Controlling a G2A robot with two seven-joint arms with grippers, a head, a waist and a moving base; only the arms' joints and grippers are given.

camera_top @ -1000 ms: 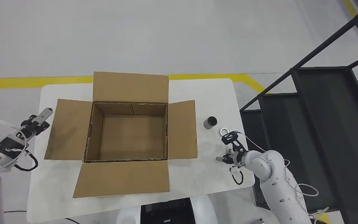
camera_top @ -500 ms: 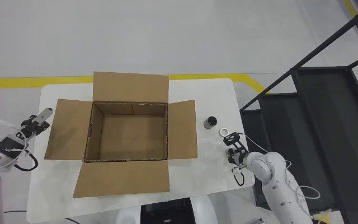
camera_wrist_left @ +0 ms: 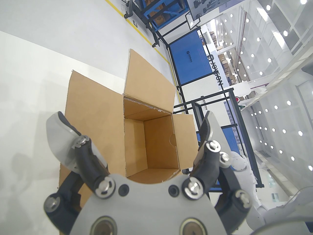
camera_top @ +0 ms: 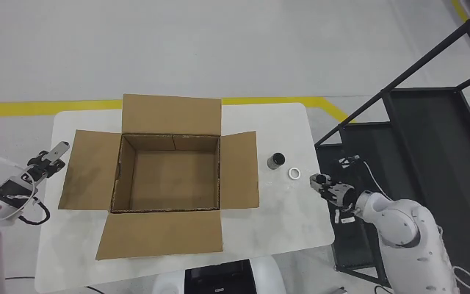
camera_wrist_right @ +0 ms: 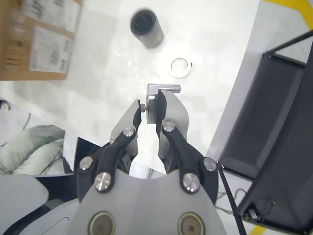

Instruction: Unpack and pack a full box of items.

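Note:
An open cardboard box (camera_top: pixel 169 180) sits in the middle of the white table (camera_top: pixel 275 220), its inside bare; the left wrist view looks into the box (camera_wrist_left: pixel 156 145). A dark cylinder (camera_top: pixel 276 160) (camera_wrist_right: pixel 146 31) and a white ring (camera_top: pixel 294 173) (camera_wrist_right: pixel 181 67) lie to the right of it. Above the table's right edge, my right gripper (camera_top: pixel 321 182) (camera_wrist_right: pixel 149 106) is shut on a small chrome metal part (camera_wrist_right: pixel 152 99). At the table's left edge my left gripper (camera_top: pixel 50 156) (camera_wrist_left: pixel 134 128) stands open and holds nothing.
A black metal rack (camera_top: pixel 411 140) stands close beside the table's right edge, right by the right arm. The box's four flaps are folded open; the right flap (camera_wrist_right: pixel 36 30) carries printed labels. A yellow floor line (camera_top: pixel 44 107) runs behind the table.
My right arm has risen, and its gripper has closed. The ring, cylinder, box and left arm have stayed put.

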